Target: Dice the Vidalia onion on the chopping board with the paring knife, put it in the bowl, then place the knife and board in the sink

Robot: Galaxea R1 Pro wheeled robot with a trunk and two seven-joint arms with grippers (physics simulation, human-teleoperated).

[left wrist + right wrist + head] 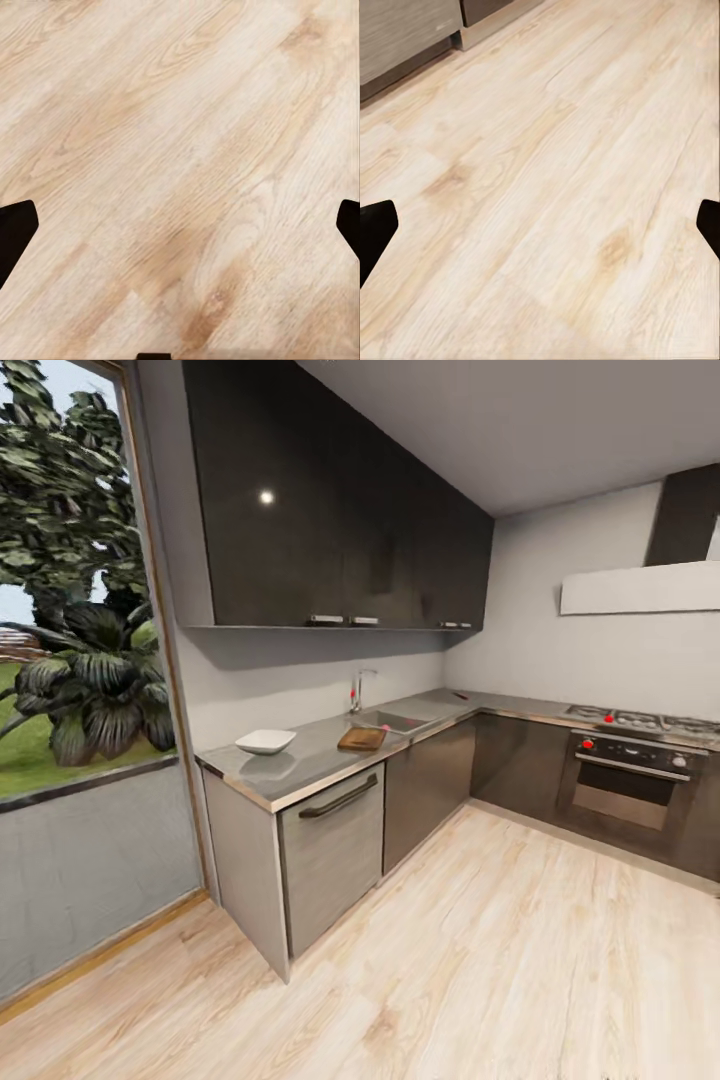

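Across bare pale wood floor [520,960], the bowl [265,741] sits left of the chopping board [361,738] on the grey tabletop [300,760], sink [395,720] beyond. Both tools [180,225] [540,225] hang spread wide.

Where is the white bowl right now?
In the head view the bowl sits on the grey countertop near its window end, left of the chopping board and the sink beyond it.

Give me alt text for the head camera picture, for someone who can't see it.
An L-shaped kitchen seen across a pale wood floor: a grey countertop carries a white square bowl, a brown wooden chopping board and a steel sink with chrome tap. An oven stands right, a window left.
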